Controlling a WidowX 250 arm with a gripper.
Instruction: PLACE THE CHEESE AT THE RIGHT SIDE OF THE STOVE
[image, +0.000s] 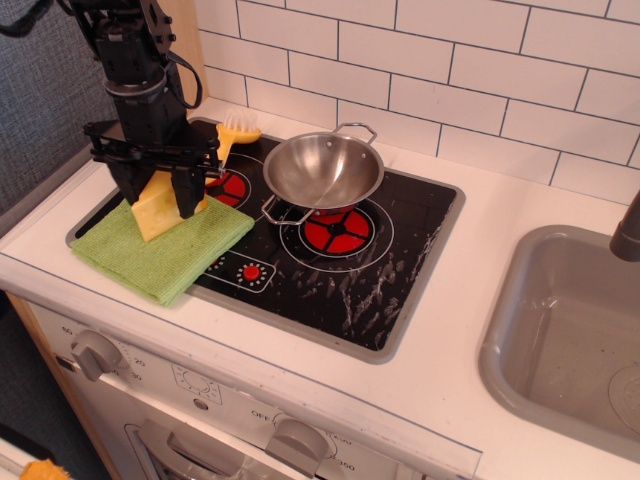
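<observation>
The white table (520, 190) carries the black stove (400, 270) across its left half and a grey sink (560, 330) at the right edge. On the stove sits a steel pan (322, 170) over the middle burner, and a green cloth (165, 250) covers the front-left corner. The cheese (158, 205) stands upright on that cloth, so it is at the wrong end for the task. The claw (156, 195) is down over it with a finger on either side, narrow around the wedge, though from here I can't quite say whether the pads are already pressing it. To do this well, I'd want a firm squeeze on the flat faces first, then a straight lift high enough to clear the pan's rim and handles before carrying toward the bare stove surface nearest the sink. A yellow brush (232, 132) lies just behind, near the back-left corner, best left undisturbed.
</observation>
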